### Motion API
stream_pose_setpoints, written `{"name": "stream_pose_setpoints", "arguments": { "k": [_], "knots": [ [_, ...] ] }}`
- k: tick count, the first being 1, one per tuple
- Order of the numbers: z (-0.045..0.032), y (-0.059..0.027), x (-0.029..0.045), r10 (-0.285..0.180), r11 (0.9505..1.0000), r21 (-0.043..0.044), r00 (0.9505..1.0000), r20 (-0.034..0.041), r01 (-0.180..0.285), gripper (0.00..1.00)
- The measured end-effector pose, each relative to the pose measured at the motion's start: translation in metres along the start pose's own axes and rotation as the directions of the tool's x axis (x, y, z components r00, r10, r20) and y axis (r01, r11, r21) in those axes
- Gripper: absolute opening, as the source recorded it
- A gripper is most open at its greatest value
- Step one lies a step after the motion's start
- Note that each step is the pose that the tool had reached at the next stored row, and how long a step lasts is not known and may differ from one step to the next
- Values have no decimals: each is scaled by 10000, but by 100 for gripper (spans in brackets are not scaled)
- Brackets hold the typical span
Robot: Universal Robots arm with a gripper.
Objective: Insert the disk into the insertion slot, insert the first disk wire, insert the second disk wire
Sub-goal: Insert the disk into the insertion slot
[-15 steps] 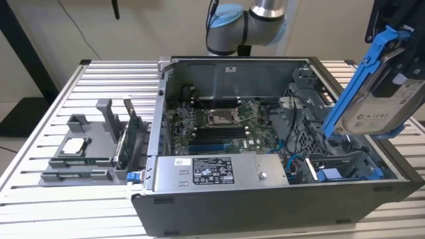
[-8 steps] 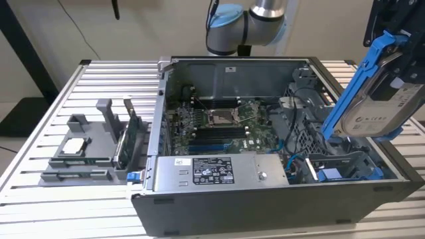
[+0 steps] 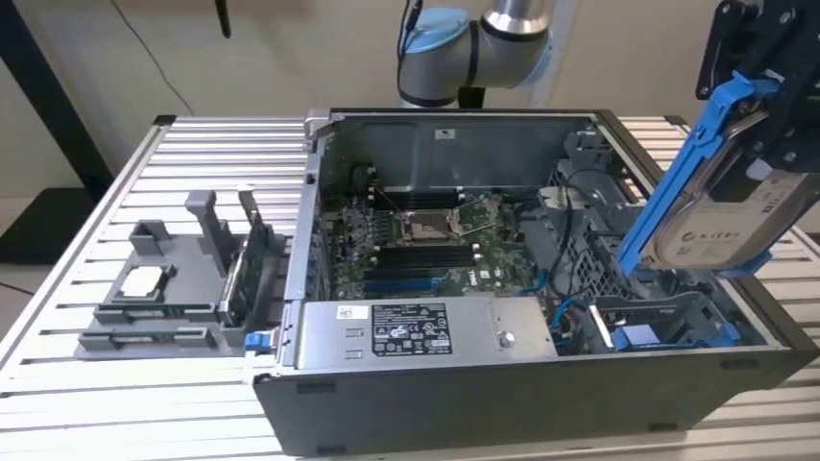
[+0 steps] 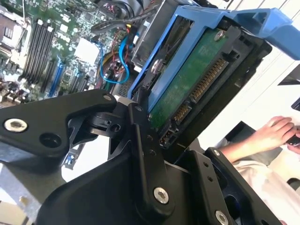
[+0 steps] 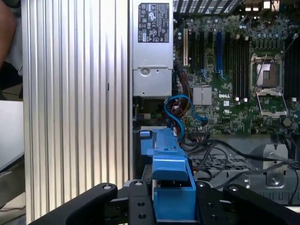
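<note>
Gripper [image 5: 173,193]: jaws closed on the blue carrier, gripping the disk [image 3: 712,206].
Disk: tilted, high at the exterior view's right, above the insertion slot [image 3: 647,309], apart from it.
Risk: lowered while tilted, it may jam on the cage edge or snag the blue cable [image 4: 123,55].

An open computer case [image 3: 513,408] is laid on its side on a ribbed metal table [image 3: 115,408]. Inside the case a green motherboard [image 3: 443,245] is mounted flat. A square processor socket [image 3: 422,226] is seen at its middle, and black memory slots [image 3: 410,257] are set just beside the socket. A silver power supply [image 3: 410,331] with a printed label is fitted along one wall of the case. Blue cables [image 5: 180,110] are looped inside the case, near the power supply. Outside the case, at the exterior view's left, a grey holder [image 3: 180,254] is set on the table. A green circuit card [image 3: 253,259] is stood upright in it, on the side nearest the case.
</note>
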State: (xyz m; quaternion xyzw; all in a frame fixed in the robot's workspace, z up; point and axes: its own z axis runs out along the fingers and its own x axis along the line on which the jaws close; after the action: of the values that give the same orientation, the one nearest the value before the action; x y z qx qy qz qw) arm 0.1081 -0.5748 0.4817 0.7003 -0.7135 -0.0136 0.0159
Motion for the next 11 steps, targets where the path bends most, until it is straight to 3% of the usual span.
{"name": "stream_pose_setpoints", "arguments": {
  "k": [11],
  "knots": [
    [148,-26,-1,1,10000,1,10000,-1,-1,33]
  ]
}}
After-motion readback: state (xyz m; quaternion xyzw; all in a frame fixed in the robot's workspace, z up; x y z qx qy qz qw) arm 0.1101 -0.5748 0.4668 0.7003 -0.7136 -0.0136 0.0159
